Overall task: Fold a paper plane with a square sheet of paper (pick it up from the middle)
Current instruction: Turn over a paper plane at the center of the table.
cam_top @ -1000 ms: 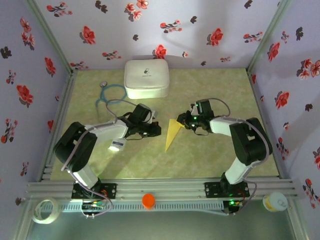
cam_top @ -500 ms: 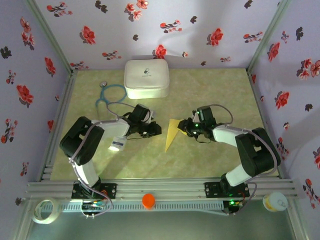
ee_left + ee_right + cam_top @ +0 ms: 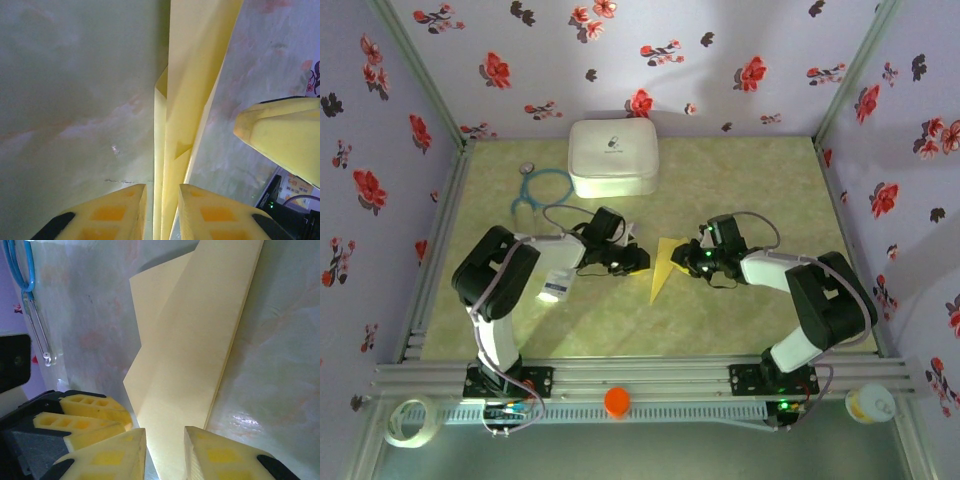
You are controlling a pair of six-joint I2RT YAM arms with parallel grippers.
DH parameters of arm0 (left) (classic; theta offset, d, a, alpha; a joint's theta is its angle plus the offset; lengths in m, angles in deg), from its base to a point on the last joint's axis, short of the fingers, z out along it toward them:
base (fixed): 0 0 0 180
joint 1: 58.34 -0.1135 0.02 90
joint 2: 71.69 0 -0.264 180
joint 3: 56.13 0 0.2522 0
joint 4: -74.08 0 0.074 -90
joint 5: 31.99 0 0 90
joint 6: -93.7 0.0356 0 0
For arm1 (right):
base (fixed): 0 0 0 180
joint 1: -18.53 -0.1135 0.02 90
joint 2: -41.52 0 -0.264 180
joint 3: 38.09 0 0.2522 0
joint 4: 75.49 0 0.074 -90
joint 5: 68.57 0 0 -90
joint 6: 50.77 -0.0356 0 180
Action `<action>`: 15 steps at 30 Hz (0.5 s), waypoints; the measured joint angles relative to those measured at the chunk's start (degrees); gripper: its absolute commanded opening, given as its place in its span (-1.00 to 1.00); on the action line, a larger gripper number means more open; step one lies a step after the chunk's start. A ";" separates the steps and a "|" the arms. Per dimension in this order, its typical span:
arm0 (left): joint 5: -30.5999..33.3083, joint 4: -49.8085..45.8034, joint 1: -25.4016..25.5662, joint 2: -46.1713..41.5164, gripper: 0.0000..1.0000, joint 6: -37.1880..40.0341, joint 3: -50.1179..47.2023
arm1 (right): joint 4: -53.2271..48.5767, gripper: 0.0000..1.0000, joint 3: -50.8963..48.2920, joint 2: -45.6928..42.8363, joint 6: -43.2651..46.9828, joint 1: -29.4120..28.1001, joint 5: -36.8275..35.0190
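Yellow paper plane (image 3: 663,268) lies between both pincers: left pincer (image 3: 638,260) has slid in closer, right pincer (image 3: 686,258) is part open opposite. Green marbled tabletop (image 3: 740,190), floral walls (image 3: 720,60).

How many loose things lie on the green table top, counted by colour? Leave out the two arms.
White: 2, the case and the small packet
Blue: 1, the stethoscope
Yellow: 1, the paper plane
Total: 4
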 measured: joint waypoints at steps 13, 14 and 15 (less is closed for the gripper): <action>-0.57 -1.42 1.68 3.19 -0.53 0.02 3.13 | -0.02 -0.64 -0.83 0.83 -0.28 -0.42 0.04; -0.57 -1.60 1.81 3.39 -0.53 0.02 3.39 | -0.04 -0.64 -0.83 0.94 -0.26 -0.44 0.07; -0.55 -1.81 1.92 3.61 -0.54 0.02 3.65 | -0.02 -0.64 -0.83 1.05 -0.24 -0.46 0.15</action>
